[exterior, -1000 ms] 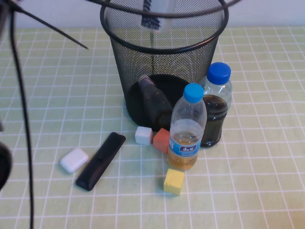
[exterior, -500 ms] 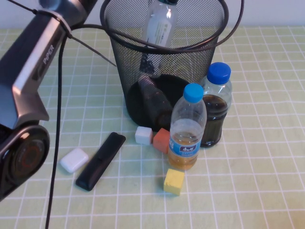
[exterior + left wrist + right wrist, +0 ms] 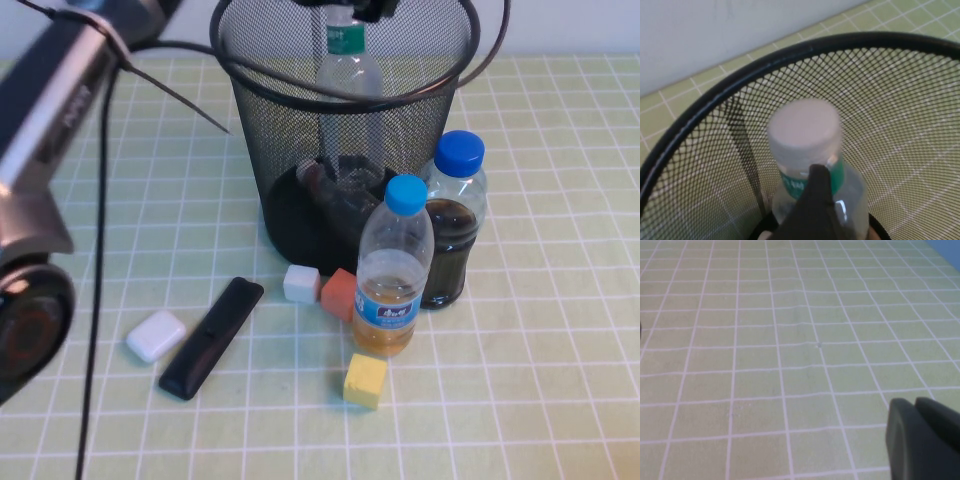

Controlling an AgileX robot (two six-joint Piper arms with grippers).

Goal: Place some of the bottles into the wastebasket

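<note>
The black mesh wastebasket (image 3: 300, 120) stands at the back middle of the table. The taller clear bottle with the green neck label (image 3: 348, 75) is upright inside it; in the left wrist view its white cap (image 3: 805, 127) shows below the rim (image 3: 715, 95). The short bottle with the brown neck band (image 3: 330, 200) lies on the basket's floor. My left gripper (image 3: 352, 8) hovers over the basket's mouth, open. One dark finger (image 3: 815, 200) shows in front of the bottle's neck. My right gripper (image 3: 925, 435) is shut and empty over bare table, out of the high view.
A light-blue-capped bottle with amber liquid (image 3: 392, 270) and a blue-capped bottle with dark liquid (image 3: 452, 220) stand just right of the basket's front. White (image 3: 300, 283), orange (image 3: 339, 293) and yellow (image 3: 365, 380) blocks, a black remote (image 3: 212, 336) and a white case (image 3: 156, 335) lie in front.
The green-label bottle went from tilted at the basket's rim to upright and lower inside it. My left arm lowered toward the basket.
</note>
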